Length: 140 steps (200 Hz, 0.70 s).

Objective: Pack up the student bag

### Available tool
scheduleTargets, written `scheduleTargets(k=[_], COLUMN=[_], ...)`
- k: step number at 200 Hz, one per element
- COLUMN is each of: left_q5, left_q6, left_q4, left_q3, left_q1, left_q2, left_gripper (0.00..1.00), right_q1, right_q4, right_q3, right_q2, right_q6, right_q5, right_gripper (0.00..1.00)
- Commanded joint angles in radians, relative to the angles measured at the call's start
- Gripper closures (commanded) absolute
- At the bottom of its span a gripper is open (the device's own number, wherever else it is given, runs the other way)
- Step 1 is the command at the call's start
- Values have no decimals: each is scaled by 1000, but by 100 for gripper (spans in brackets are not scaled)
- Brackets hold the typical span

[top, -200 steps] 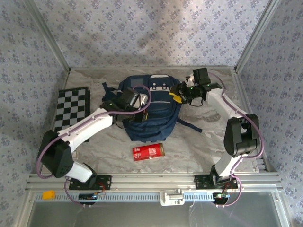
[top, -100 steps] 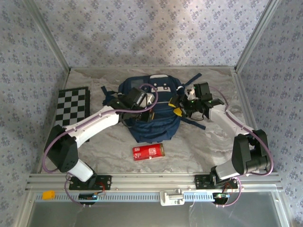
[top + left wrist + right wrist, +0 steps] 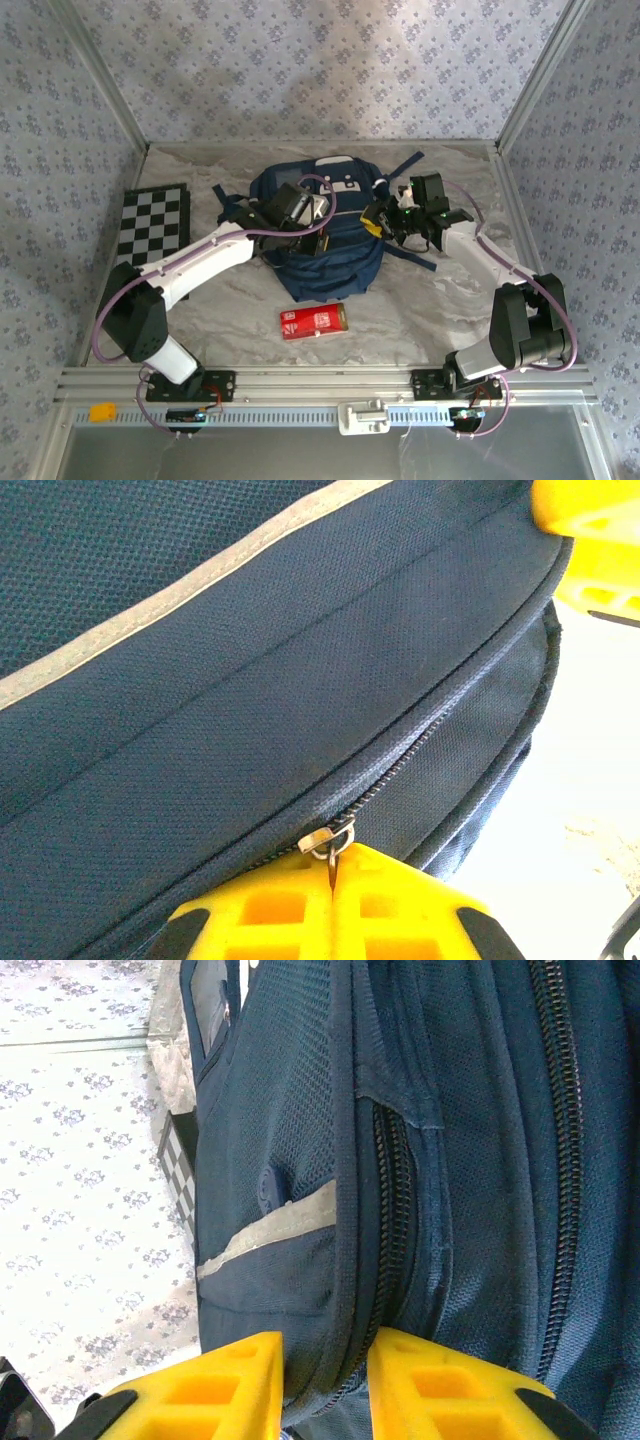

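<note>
- The large navy blue fabric backpack (image 3: 330,278) lies at the middle rear of the marbled grey worktop (image 3: 230,310), between the two arms.
- The left gripper (image 3: 333,868) has its yellow jaws pressed together on the small metal zip pull (image 3: 330,838).
- The right gripper (image 3: 325,1365) has its jaws closing around a fold of the backpack's zippered side edge.
- A red cylindrical can (image 3: 313,322) lies on its side near the backpack, apart from it.

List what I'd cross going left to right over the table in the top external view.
Checkered board → student bag → right arm's elbow. The red can lies in front of the bag within its span, so I left it out.
</note>
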Motion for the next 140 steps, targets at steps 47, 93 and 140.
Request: scheduleTargets(k=[47,93,140], left_q5=[-20,-74,-77], left_q6=[91,219,175], left_q4=[-64,-183,-149], left_q3=[53,-7,-59], left_q1=[-14,59,151], left_q2=[-14,-80,-110], left_gripper=[100,100,100], right_q1=[-47,-131,-154], right_q4=[-27,-99,-194], right_q3=[103,227,400], right_q2=[72,143,271], right_q6=[-74,-167,-239], right_q5=[-20,-80,-85], right_gripper=[98,100,100])
